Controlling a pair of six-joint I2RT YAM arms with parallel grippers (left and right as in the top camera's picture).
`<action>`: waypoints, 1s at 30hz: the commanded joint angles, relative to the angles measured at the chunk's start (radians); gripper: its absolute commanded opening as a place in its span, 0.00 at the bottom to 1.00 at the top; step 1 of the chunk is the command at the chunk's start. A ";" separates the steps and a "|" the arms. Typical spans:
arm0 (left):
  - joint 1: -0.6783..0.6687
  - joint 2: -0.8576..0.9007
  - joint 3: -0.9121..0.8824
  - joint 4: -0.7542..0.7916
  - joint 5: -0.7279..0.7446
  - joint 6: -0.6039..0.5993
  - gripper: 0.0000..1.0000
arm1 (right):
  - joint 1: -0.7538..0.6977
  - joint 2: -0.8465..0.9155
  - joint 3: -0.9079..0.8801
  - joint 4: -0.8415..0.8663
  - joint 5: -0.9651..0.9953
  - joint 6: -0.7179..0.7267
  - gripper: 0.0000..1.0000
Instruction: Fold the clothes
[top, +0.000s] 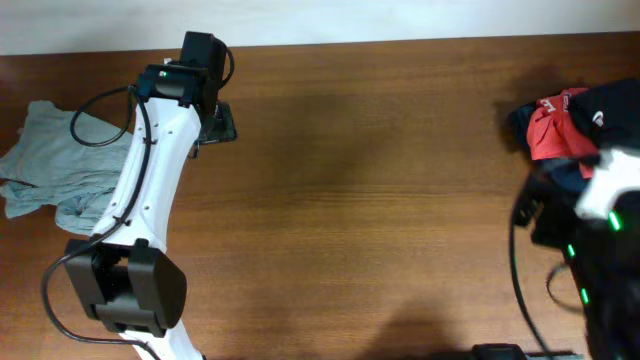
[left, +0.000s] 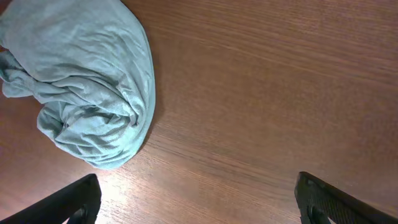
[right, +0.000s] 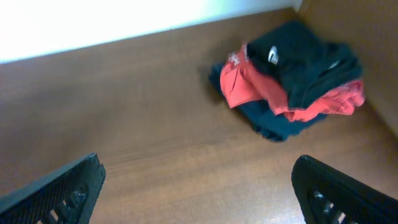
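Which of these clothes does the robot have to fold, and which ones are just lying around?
For the job:
black T-shirt, crumpled on top of the pile on the right side

Just lying about:
red shirt, under the black one
dark blue cloth, at the bottom of that pile
pale grey-blue shirt, bunched up alone on the left side

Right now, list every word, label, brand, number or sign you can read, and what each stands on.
Nothing here reads as text.
On the black T-shirt, a white mark: too small and blurred to read.
On the red shirt, white flecks: crumpled, unreadable.
On the pale grey-blue shirt: no print shows.
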 joint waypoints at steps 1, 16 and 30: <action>0.002 -0.006 -0.006 0.002 -0.007 -0.014 0.99 | 0.010 -0.118 -0.012 0.031 -0.023 0.004 0.99; 0.002 -0.006 -0.006 0.001 -0.007 -0.014 0.99 | 0.033 -0.549 -0.863 0.967 -0.273 0.004 0.99; 0.002 -0.006 -0.006 0.002 -0.007 -0.014 0.99 | 0.048 -0.782 -1.294 1.104 -0.249 0.022 0.99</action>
